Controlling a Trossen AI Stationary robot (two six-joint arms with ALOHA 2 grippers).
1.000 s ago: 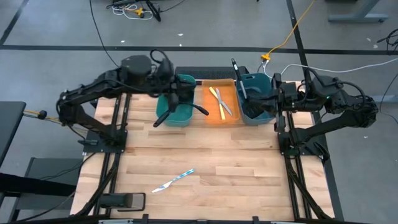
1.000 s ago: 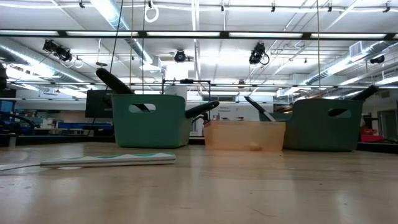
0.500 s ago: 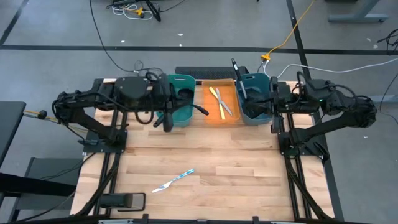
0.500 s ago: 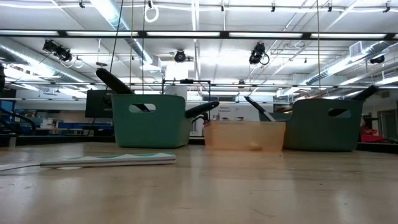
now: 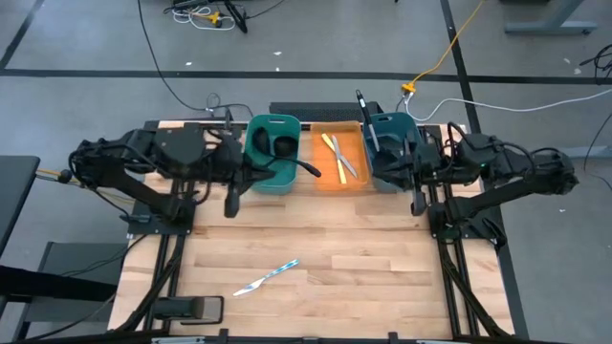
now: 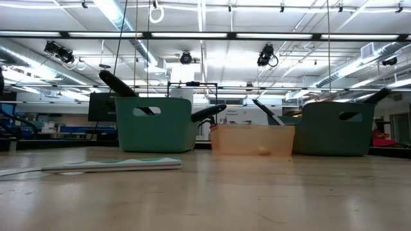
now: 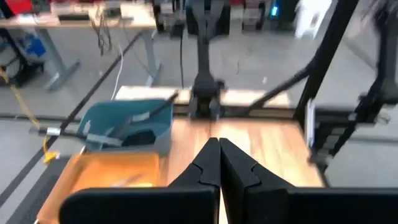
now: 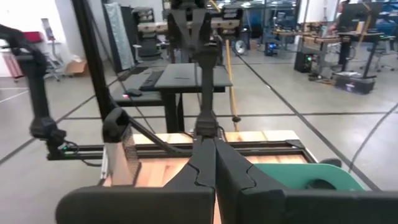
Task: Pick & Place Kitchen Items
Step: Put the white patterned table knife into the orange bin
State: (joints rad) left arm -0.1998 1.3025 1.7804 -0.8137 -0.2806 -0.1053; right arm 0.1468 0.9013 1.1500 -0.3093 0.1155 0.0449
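A knife with a light-blue handle [image 5: 268,278] lies flat on the bare wood near the table's near edge; the low view shows the same knife [image 6: 112,165]. The green bin [image 5: 273,153] holds a black ladle [image 5: 285,145], and a black handle [image 5: 308,170] sticks out over its rim. Two pale-handled knives [image 5: 339,153] lie in the orange tray [image 5: 330,182]. Black utensils [image 5: 368,124] stand in the blue bin [image 5: 394,129]. My left gripper [image 7: 218,146] is shut and empty, just left of the green bin [image 5: 251,174]. My right gripper [image 8: 214,144] is shut and empty, over the blue bin's near end.
The bins and the tray stand in a row along the far edge. Each arm's black frame [image 5: 158,215] [image 5: 459,215] stands at its own side of the table. Bare wood lies between the frames, from the bins to the near edge.
My left gripper has drawn back from over the green bin toward the table's left edge. My right gripper has come down a little over the blue bin. The knife, bins and tray have stayed where they were.
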